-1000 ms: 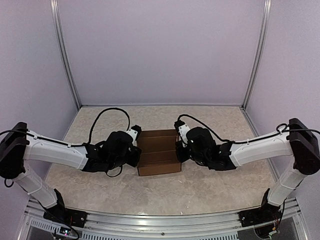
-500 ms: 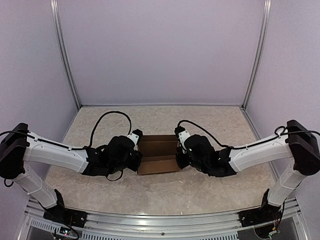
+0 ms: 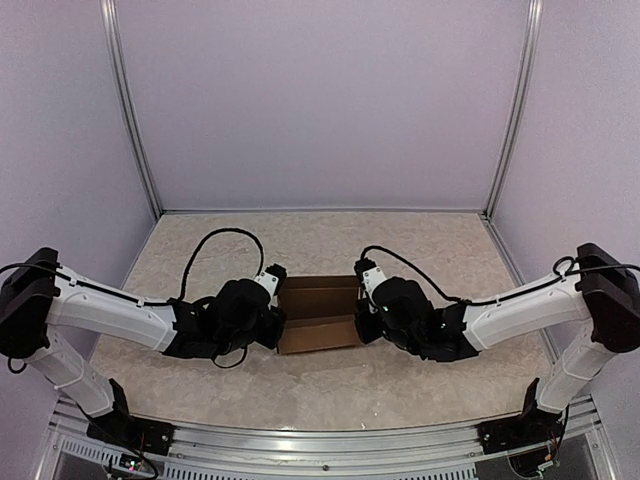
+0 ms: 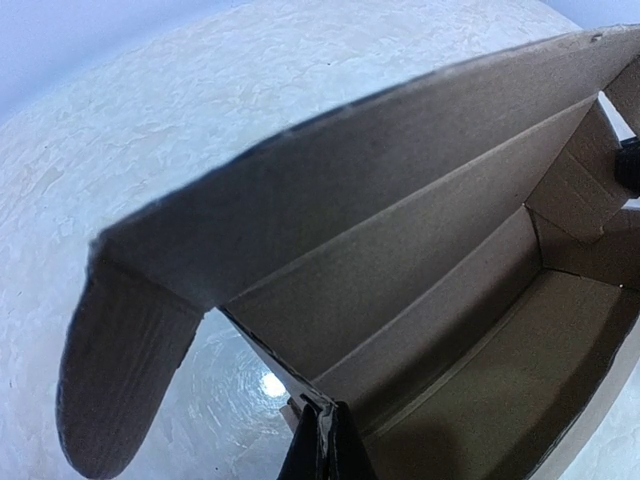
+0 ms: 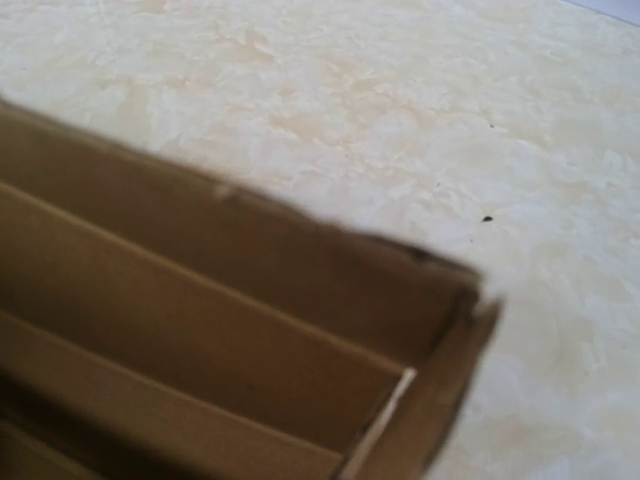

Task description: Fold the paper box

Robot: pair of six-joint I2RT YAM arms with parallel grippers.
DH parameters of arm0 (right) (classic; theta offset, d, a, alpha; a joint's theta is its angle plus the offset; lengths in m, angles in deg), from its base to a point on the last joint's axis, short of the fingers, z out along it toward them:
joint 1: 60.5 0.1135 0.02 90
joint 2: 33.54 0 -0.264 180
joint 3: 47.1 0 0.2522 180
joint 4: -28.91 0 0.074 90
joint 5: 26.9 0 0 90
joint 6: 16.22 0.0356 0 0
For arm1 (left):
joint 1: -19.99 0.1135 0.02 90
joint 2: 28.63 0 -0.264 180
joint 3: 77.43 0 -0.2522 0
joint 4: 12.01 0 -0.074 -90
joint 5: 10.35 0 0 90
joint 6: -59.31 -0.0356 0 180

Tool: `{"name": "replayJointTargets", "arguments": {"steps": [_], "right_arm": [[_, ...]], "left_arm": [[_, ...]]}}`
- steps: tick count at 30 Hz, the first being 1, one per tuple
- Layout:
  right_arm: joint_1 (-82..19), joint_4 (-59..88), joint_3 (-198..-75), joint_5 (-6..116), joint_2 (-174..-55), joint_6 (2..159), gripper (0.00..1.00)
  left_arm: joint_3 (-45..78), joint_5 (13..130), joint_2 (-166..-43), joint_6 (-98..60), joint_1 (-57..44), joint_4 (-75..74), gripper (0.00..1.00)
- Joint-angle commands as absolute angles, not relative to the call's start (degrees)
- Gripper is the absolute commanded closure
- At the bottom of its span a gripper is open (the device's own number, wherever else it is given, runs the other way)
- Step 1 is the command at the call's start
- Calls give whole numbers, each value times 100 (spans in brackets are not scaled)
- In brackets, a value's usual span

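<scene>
The paper box is plain brown cardboard and stands half-formed in the middle of the table, its lid panel raised at the back. My left gripper is at its left end. In the left wrist view the left gripper is shut on the top edge of the box's side wall, and a rounded tab hangs from the lid. My right gripper is against the box's right end. The right wrist view shows the box's inner walls and corner and the tabletop, with no fingers visible.
The marbled beige table is enclosed by pale walls with metal posts at the back corners. An aluminium rail runs along the near edge. Black cables loop above both wrists.
Both grippers have moved a little toward the near edge with the box. The lid panel has swung up and forward, so the box looks shorter from above.
</scene>
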State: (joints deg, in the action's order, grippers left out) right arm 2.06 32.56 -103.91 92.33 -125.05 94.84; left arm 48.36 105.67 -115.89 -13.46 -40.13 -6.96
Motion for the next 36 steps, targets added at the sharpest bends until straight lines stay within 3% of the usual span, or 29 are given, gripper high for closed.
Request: {"name": "replayJointTargets", "arguments": {"steps": [1,7,20,30,36], "right_arm": [[435,3044,-10261,8761,-12391,9501,92],[430,2992,-10191,8803,-12176,9477,76],[423,2443,-9711,8628,-11147,9447,60],[361,1666,-9352,7834,-10044,9269,57],[339,1212,-9162,6739,-9331,8828,63]], "left_arm": [[4868,10204,-11605,-1322,-4181,-1047,100],[4844,10271,-11599,-1384,-4187,-1073,100],[4749,10211,-11694,-1486,-4193,-1117,100],[4665,10111,-11873,-1513,-4192,-1161,100],[4595,10083,-11956,-1548,-4185,-1152,100]]}}
